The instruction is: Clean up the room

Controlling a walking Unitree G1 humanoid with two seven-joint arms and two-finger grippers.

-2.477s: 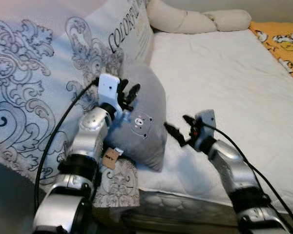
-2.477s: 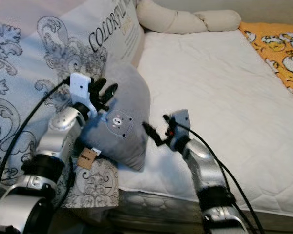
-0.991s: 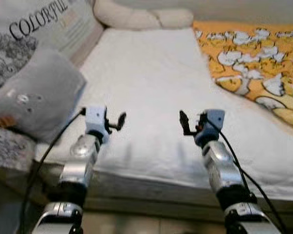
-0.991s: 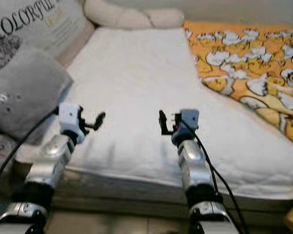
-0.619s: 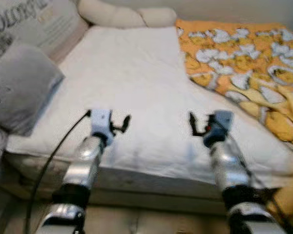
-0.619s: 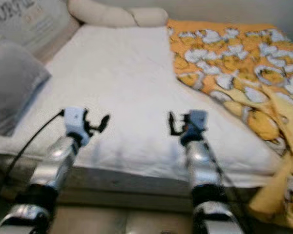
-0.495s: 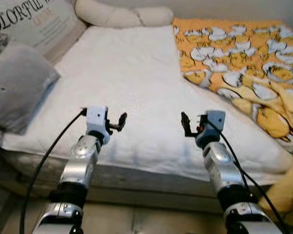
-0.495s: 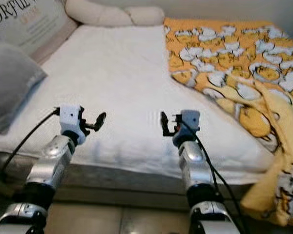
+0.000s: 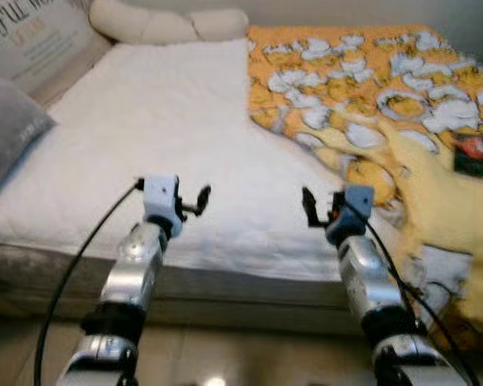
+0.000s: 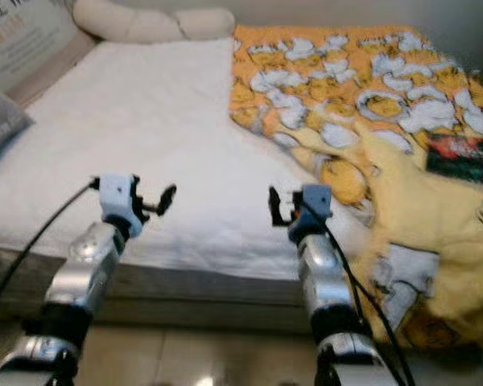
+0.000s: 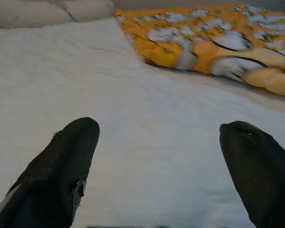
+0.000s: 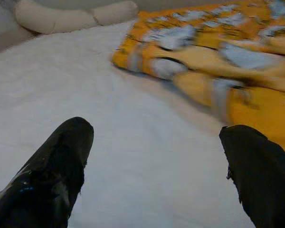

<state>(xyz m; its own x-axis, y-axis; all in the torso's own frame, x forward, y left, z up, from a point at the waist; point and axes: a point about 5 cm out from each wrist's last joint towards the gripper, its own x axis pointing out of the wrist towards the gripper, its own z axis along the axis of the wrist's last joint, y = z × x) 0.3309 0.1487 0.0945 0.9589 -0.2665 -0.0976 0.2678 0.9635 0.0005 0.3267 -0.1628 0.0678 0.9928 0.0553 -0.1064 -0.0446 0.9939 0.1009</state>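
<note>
Two grippers hover over the white mattress [image 9: 169, 104], both spread wide and empty. Left gripper [image 9: 200, 201]: grey pillow [image 9: 4, 137] far to its left. Right gripper [image 9: 308, 206]: rumpled orange blanket [image 9: 370, 96] just beyond and to its right.

right gripper [image 12: 154, 166] with two black fingers [image 12: 52, 175] spread wide apart, white quilted mattress [image 12: 133, 142] beneath them, crumpled orange blanket with white and grey patterns [image 12: 218, 57] beyond, long cream bolster pillow [image 12: 66, 16] at the far edge
</note>
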